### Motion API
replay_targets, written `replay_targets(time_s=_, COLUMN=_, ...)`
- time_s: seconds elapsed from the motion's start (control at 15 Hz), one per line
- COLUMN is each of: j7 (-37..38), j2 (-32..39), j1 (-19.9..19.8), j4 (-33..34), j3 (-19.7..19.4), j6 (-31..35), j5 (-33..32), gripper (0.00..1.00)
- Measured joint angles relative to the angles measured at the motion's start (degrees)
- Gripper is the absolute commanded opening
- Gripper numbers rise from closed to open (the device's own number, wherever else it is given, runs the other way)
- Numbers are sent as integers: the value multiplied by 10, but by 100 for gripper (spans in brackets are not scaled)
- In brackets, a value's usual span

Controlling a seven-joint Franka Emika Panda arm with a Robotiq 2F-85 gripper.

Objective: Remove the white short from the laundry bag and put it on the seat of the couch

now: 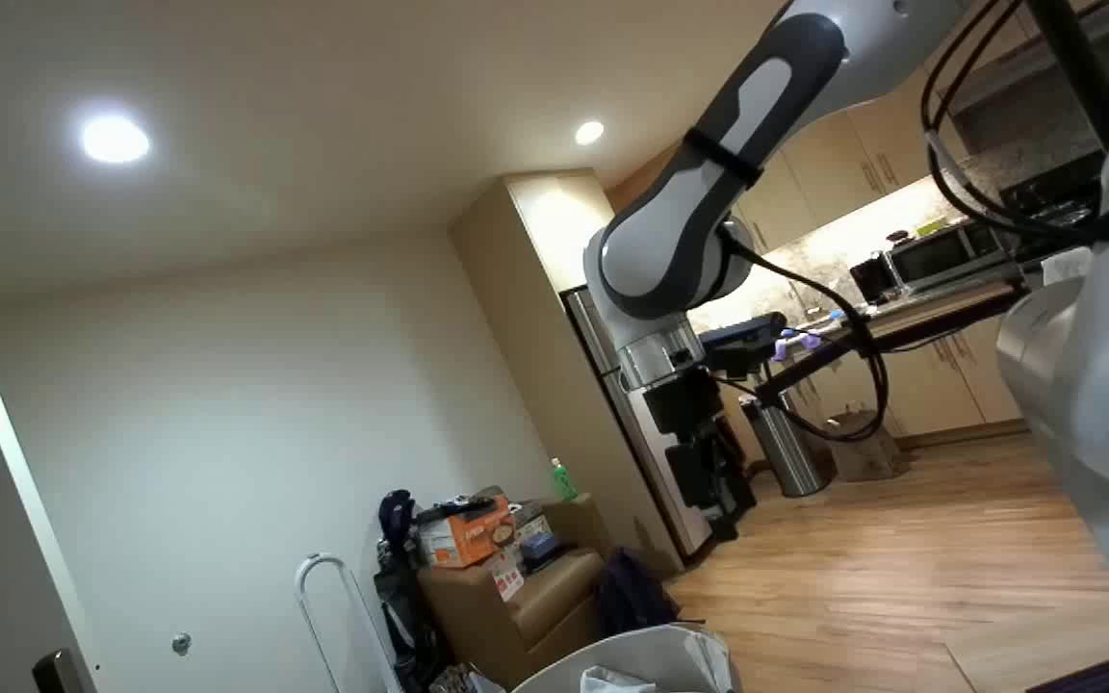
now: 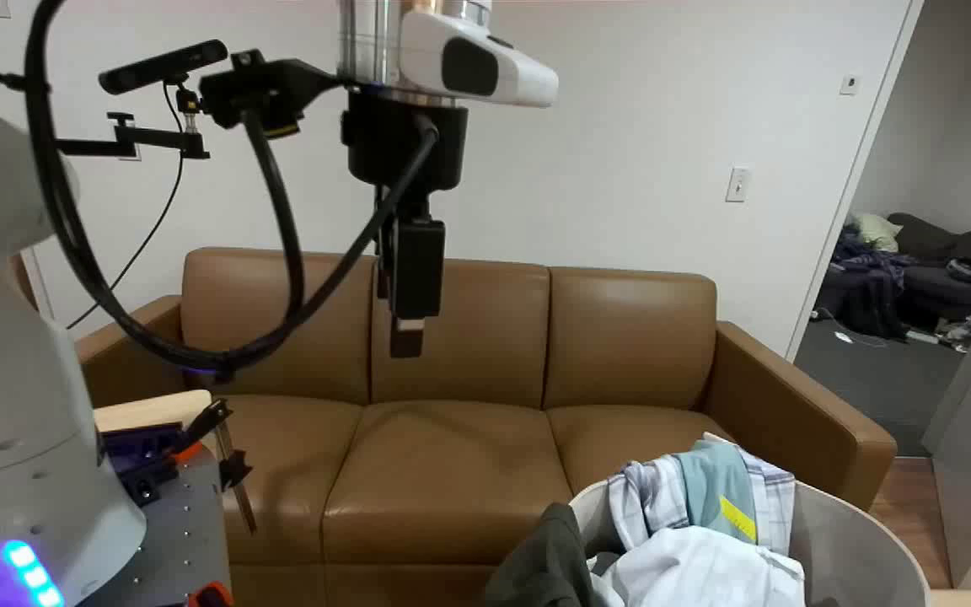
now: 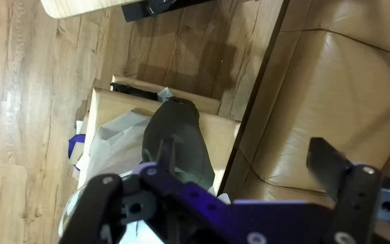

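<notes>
White shorts (image 2: 705,566) lie in the bag (image 2: 861,548) near the couch (image 2: 452,480), while the gripper (image 3: 243,148) hangs higher up, its jaws spread wide and holding nothing.

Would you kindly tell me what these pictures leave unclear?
Whether the white garment is shorts: folds and the bottom edge hide its shape in an exterior view.
Bin base: below the bottom edge in both exterior views.
Box lettering: too small in an exterior view.
Wrist view: whatever the hand covers.
</notes>
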Motion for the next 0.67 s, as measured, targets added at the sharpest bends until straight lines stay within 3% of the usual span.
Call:
replay_targets(time_s=0.47, j7=0, j2=1, j1=0, j4=2, j3=0, j6=0, j5=0, gripper=100)
replay_targets(time_s=0.67, j7=0, j2=25, j1=9, j4=34, j3=1, j6=26, j5=1, gripper=100)
